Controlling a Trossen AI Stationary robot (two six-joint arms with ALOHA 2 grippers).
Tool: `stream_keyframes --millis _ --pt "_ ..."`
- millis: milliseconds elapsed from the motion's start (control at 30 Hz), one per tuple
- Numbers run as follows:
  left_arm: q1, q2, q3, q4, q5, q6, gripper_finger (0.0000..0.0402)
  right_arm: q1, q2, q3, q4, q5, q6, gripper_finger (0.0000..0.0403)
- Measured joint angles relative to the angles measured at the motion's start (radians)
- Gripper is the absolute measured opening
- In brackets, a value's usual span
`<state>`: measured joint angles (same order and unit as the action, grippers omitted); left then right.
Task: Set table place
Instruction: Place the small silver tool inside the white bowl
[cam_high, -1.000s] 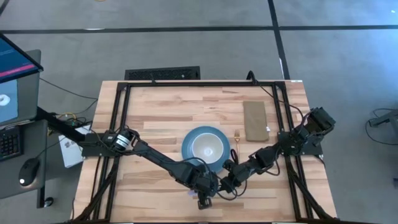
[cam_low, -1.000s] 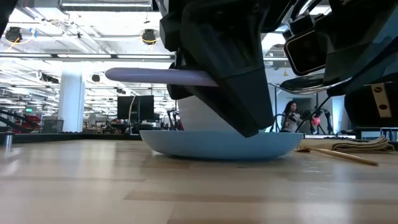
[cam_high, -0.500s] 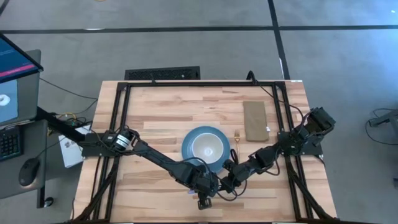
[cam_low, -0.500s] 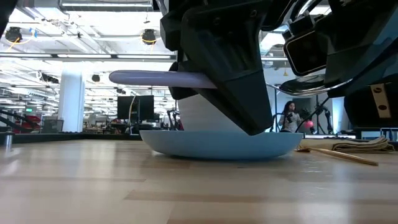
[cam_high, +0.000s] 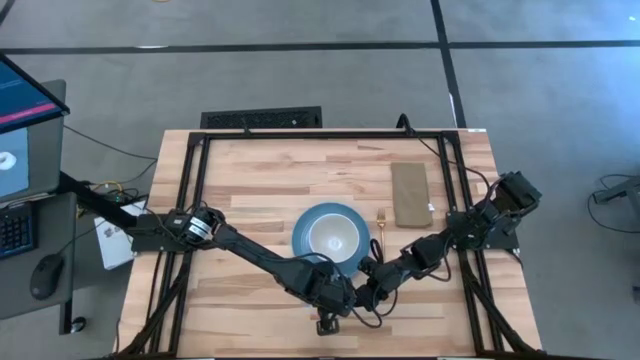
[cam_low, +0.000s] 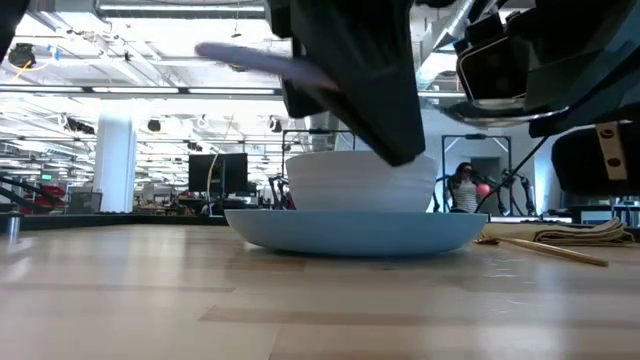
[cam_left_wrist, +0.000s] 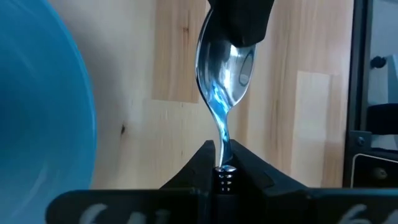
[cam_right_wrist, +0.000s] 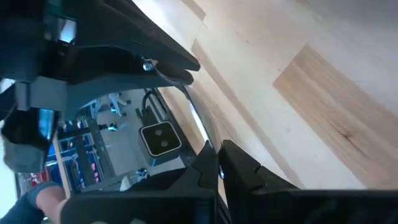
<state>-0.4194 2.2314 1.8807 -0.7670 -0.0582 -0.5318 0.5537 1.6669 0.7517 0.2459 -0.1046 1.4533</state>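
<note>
Surface: wooden table (cam_high: 250, 190) fills the high view's centre, ringed by a black frame.
Plate: blue plate (cam_high: 331, 240) sits centre-right on the planks.
Bowl: white bowl (cam_high: 334, 239) stands in the plate; contents cannot be told.
Napkin: olive pad (cam_high: 409, 194) lies upper right, a gold fork (cam_high: 380, 224) between it and the plate.
Left gripper: left gripper (cam_left_wrist: 224, 155), lower centre, fingers clamped on a spoon (cam_left_wrist: 225, 68).
Right gripper: right gripper (cam_right_wrist: 219, 163) meets it, pinching the same spoon's bowl end.
</note>
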Motion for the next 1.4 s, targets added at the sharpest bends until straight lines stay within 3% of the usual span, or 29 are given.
stream_keyframes --millis 200,467,800,1100,1267,1400 --pt "-0.001 0.0 0.023 -0.036 0.004 0.007 0.0015 0.0 0.002 -0.001 0.015 0.012 -0.023 0.0027" --pt "0.002 -0.008 0.029 -0.051 0.003 0.001 0.0006 0.006 0.008 -0.006 0.062 -0.013 -0.046 0.0114" --pt "0.0 -0.046 0.028 -0.085 0.028 -0.003 0.0006 0.008 -0.007 -0.007 0.039 -0.01 -0.067 0.0179" --pt "0.029 -0.149 0.028 -0.29 0.037 0.016 0.0006 0.008 -0.18 -0.005 -0.11 0.071 -0.148 0.0197" --pt "0.126 -0.193 0.028 -0.407 0.081 0.019 0.0006 0.006 -0.266 -0.005 -0.233 0.114 -0.16 0.0194" --pt "0.233 -0.195 0.028 -0.495 0.176 0.06 0.0006 0.006 -0.294 -0.005 -0.279 0.144 -0.164 0.0191"
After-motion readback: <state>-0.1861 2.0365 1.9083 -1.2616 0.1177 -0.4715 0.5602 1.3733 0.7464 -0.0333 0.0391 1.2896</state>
